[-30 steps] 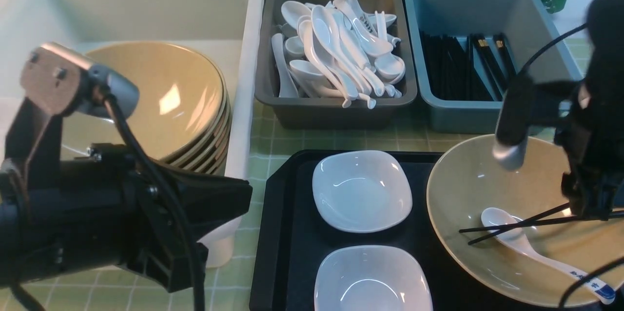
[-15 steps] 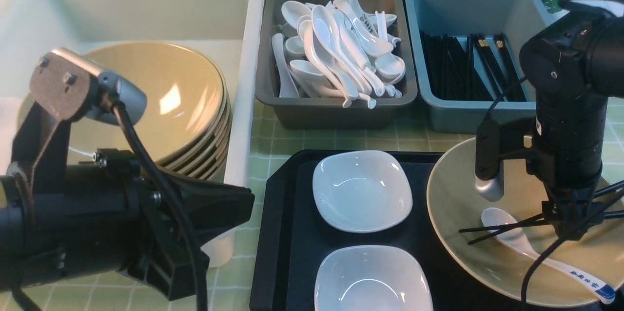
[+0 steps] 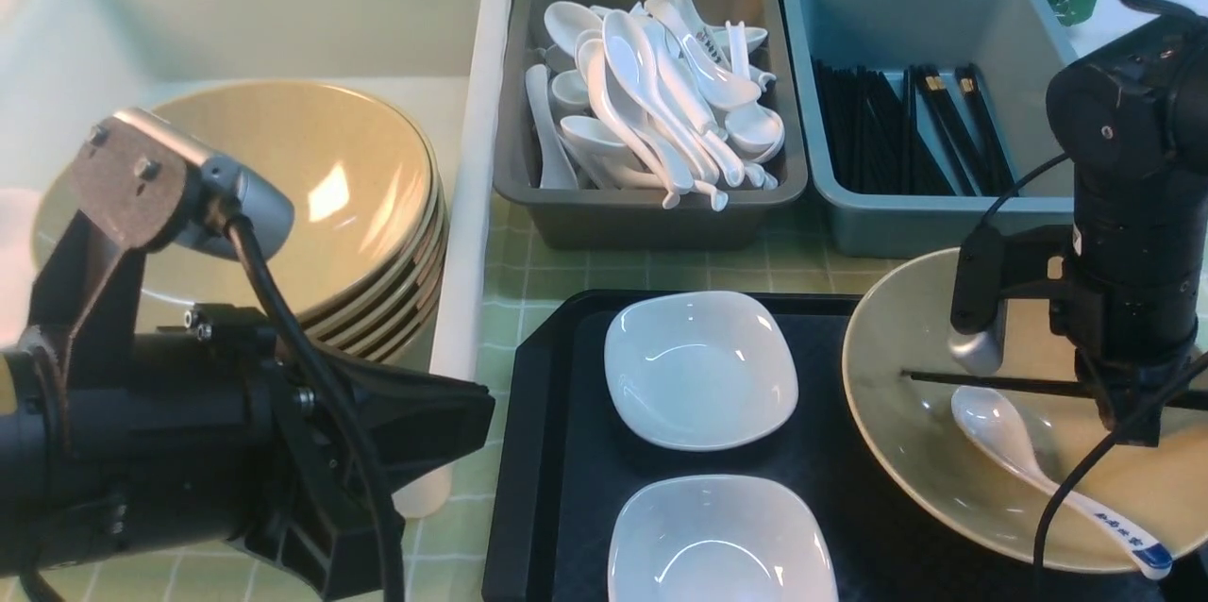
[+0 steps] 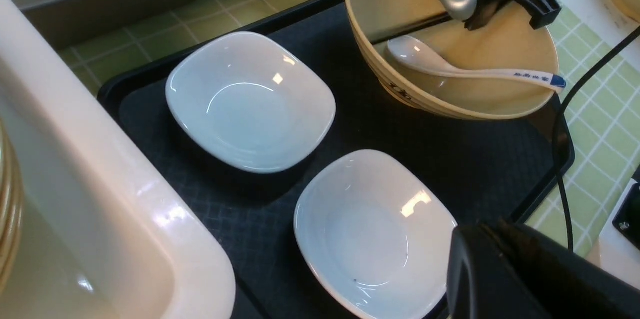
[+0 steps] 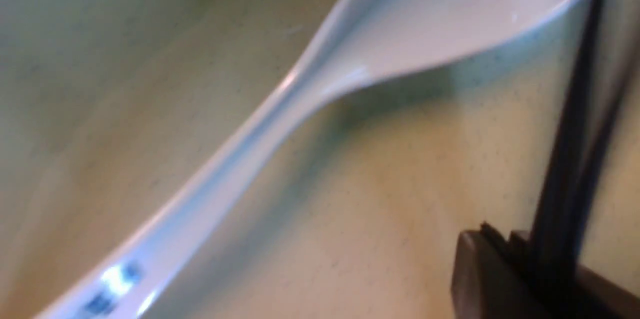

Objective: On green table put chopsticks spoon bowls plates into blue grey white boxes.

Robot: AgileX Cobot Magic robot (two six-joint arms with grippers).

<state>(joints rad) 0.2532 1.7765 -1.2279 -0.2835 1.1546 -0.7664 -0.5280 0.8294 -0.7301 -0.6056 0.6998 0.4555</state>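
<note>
A pair of black chopsticks (image 3: 1000, 382) is held level just above the white spoon (image 3: 1002, 437), pinched by my right gripper (image 3: 1128, 413), which is shut on them inside the tan bowl (image 3: 897, 460) on the tray. In the right wrist view the chopsticks (image 5: 570, 134) run up from the closed fingertips (image 5: 480, 259), over the spoon (image 5: 400, 39). Two white plates (image 3: 700, 368) (image 3: 722, 541) sit on the tray. My left gripper (image 4: 485, 229) is shut and empty, hovering beside the nearer plate (image 4: 370, 239). Behind stand the white box (image 3: 472, 111), grey box (image 3: 651, 215) and blue box (image 3: 925, 225).
The black tray (image 3: 547, 451) lies on the green table (image 3: 528, 272). A stack of tan bowls (image 3: 311, 187) fills the white box. White spoons (image 3: 661, 92) are heaped in the grey box, and several black chopsticks (image 3: 897, 130) lie in the blue one.
My right gripper came down into the bowl and shut on the chopsticks. They drew together and rose off the spoon. The bowl shifted slightly to the right.
</note>
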